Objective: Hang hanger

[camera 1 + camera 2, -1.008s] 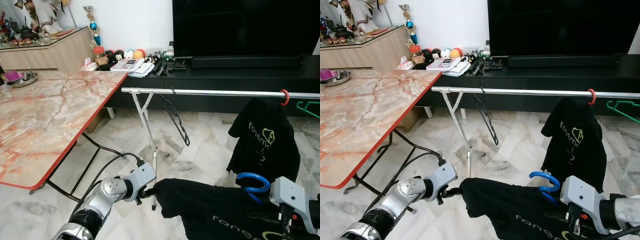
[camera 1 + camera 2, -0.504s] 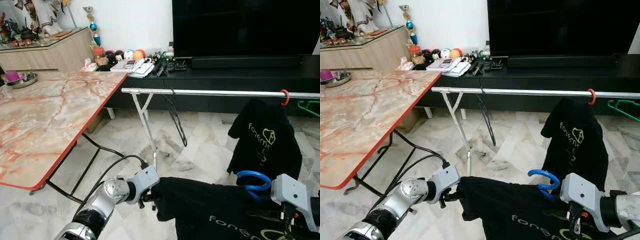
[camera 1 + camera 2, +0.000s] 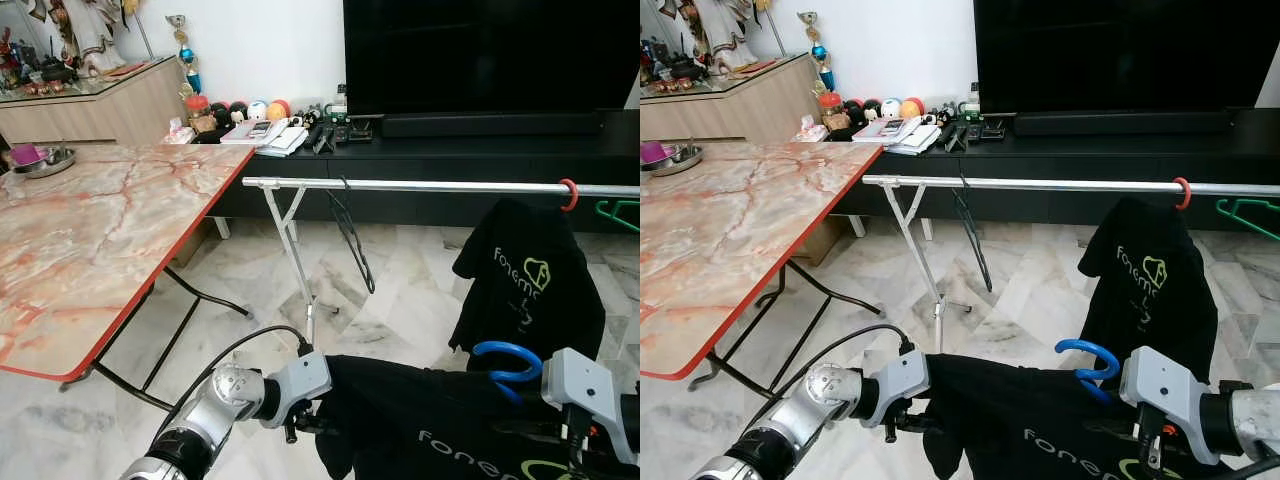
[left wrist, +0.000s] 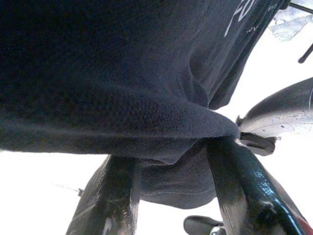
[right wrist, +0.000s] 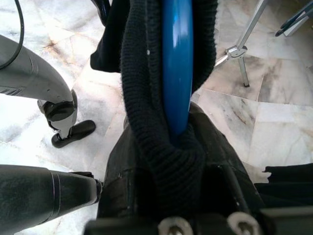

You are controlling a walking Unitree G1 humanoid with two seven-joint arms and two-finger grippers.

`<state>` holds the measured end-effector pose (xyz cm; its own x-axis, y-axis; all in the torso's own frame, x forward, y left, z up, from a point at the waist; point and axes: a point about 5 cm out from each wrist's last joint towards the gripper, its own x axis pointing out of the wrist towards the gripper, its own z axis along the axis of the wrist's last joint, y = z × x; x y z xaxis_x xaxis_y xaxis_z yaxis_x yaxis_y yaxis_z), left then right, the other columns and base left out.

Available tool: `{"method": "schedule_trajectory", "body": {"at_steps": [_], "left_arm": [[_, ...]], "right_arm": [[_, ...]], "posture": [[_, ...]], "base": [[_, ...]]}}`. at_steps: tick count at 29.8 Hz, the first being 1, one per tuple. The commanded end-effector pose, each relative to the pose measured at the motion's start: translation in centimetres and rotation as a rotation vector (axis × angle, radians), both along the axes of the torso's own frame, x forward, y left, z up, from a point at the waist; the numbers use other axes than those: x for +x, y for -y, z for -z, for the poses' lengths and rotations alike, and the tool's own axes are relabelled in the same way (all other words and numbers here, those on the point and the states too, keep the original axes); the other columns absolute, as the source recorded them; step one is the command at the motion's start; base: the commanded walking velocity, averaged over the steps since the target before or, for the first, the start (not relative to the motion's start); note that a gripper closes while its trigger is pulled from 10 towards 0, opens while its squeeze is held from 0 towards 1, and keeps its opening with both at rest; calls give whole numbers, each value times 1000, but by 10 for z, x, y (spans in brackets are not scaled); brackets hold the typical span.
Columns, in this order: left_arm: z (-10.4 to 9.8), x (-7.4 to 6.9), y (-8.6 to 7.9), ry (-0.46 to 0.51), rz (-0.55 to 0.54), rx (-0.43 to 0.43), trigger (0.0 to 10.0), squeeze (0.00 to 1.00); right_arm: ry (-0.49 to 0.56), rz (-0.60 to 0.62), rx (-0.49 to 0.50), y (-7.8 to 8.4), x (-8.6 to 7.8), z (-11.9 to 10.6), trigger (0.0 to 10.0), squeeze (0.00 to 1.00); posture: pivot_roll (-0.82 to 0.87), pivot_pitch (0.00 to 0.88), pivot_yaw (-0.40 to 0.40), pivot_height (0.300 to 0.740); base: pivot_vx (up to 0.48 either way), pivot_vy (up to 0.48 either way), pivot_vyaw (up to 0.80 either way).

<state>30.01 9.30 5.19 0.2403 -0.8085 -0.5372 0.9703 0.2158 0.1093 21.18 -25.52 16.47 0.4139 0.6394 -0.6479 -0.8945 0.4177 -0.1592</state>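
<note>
The right gripper is apparently pinching the blue hanger at its shirt-wrapped neck, low before the rail, while the left gripper is open at the black shirt; next, lifting the hook onto the rail

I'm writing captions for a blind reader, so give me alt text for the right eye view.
One of two silver robot arms holds a black T-shirt on a blue hanger low over a marble floor, in front of a metal clothes rail. Another black shirt hangs on the rail, with a marble-topped table at left.
</note>
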Motion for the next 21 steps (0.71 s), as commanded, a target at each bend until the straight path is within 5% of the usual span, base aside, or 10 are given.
{"method": "schedule_trajectory", "body": {"at_steps": [1, 7, 8, 9, 10, 21], "left_arm": [[-2, 0, -2, -5, 10, 3, 10000, 0], [-2, -3, 9, -18, 11, -46, 10000, 0], [-3, -4, 14, -29, 15, -73, 3725, 0], [-3, -6, 18, -42, 20, -95, 863, 0], [-3, -6, 19, -51, 20, -104, 0, 0], [-1, -9, 26, -51, 21, -105, 0, 0]], "right_arm": [[44, -34, 5, -7, 2, -9, 10000, 0], [49, -31, 6, -7, 4, -9, 10000, 0], [50, -31, 6, -7, 4, -9, 10000, 0], [50, -30, 6, -7, 5, -9, 10000, 0], [50, -30, 6, -7, 5, -9, 10000, 0], [53, -30, 8, -9, 9, -5, 10000, 0]], "posture": [[-35, 0, 111, 740], [-38, 0, 110, 740], [-39, 0, 109, 740], [-40, 0, 111, 740], [-40, 0, 111, 740], [-41, 0, 111, 740]], "base": [[0, 0, 0], [0, 0, 0], [0, 0, 0], [0, 0, 0], [0, 0, 0], [0, 0, 0]]}}
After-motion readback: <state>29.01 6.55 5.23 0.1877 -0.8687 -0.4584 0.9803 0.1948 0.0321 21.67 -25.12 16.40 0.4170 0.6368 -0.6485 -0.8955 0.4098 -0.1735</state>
